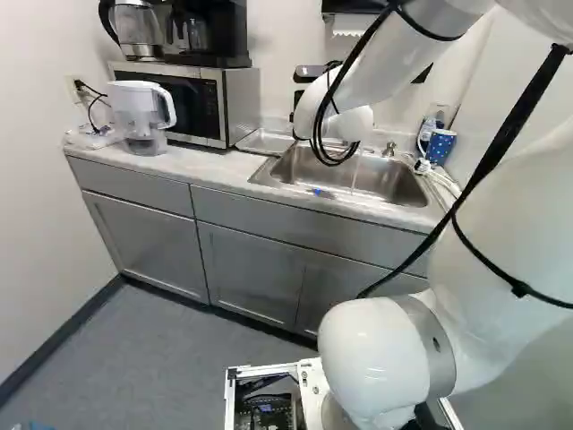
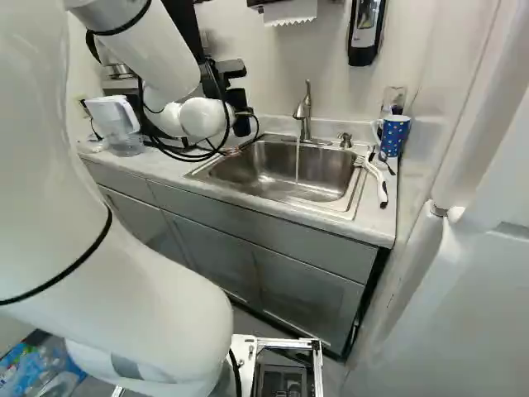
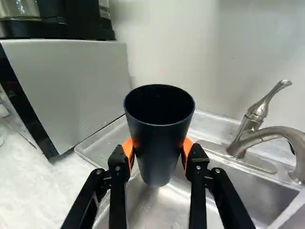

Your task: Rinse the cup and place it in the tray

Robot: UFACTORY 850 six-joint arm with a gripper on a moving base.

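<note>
The black gripper (image 2: pixel 239 98) shows partly behind the arm's wrist in the right base view, above the counter left of the faucet. In the wrist view the gripper (image 3: pixel 158 151) has its orange pads on both sides of a dark cup (image 3: pixel 159 136), shut on it. The cup is upright, slightly tilted, its open rim showing and its inside dark. Beyond and below it lies the shiny metal tray (image 3: pixel 106 141), between microwave and sink; the left base view shows this tray (image 1: pixel 266 141) too. Water (image 2: pixel 297 161) runs from the faucet (image 2: pixel 304 112) into the sink (image 2: pixel 248 178).
The microwave (image 3: pixel 71 81) stands close beside the tray, with a coffee maker (image 1: pixel 208 34) on top. A water pitcher (image 1: pixel 141 116) is on the counter. A blue dotted mug (image 2: pixel 394 135) and a white-handled brush (image 2: pixel 376 178) lie beyond the sink.
</note>
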